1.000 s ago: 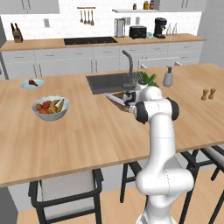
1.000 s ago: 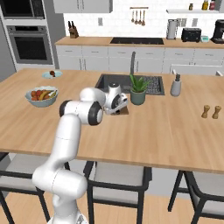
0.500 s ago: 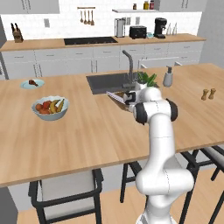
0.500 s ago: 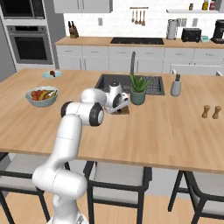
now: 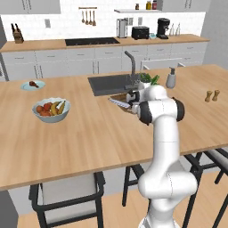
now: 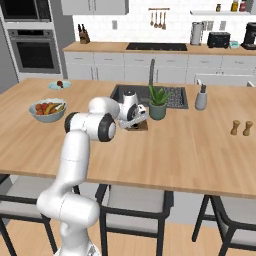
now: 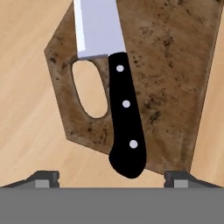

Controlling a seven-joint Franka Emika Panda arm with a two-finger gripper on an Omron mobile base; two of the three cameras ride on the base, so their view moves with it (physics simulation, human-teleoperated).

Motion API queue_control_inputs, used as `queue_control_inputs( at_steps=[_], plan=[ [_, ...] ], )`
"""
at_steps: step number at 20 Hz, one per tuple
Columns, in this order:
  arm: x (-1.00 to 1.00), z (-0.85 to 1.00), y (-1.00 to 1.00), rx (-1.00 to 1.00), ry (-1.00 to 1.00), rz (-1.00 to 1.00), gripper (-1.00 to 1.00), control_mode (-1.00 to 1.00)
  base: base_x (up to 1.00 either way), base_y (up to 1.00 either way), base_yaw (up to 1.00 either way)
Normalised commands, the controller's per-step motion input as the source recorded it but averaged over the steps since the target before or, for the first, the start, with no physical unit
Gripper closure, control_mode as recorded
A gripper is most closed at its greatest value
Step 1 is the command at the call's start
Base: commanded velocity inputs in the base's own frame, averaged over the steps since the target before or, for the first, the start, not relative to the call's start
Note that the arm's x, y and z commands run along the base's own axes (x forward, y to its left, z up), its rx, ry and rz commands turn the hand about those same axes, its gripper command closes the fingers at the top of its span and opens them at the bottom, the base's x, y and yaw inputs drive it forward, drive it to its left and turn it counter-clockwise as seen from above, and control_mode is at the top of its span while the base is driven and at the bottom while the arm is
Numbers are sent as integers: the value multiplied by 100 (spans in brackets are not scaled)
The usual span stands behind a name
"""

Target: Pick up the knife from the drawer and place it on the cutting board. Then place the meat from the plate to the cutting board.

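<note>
— Hand view first: where is the knife?
— Flat on the cutting board, black handle toward six o'clock, silver blade running out at twelve, beside the board's oval grip hole.
— And the gripper?
— Jaws spread wide, one tip at each bottom corner, nothing between them.
— The meat?
— On the plate, around ten o'clock on the island counter, beyond the fruit bowl.
</note>
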Motion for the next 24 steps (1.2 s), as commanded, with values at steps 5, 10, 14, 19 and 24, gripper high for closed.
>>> queue_control_inputs(
  at_steps=[5, 10, 14, 19, 24],
  plan=[
    [-100, 58, 3, 3, -12, 0, -100, -100, 0, 0, 0],
    [-99, 99, 12, 2, -7, -3, -100, -100, 0, 0, 0],
    [-100, 83, 6, 5, -3, -4, -100, -100, 0, 0, 0],
    [-82, 85, 20, 3, -4, -5, -100, -100, 0, 0, 0],
    [-85, 78, 23, 2, -4, -6, -100, -100, 0, 0, 0]
  ],
)
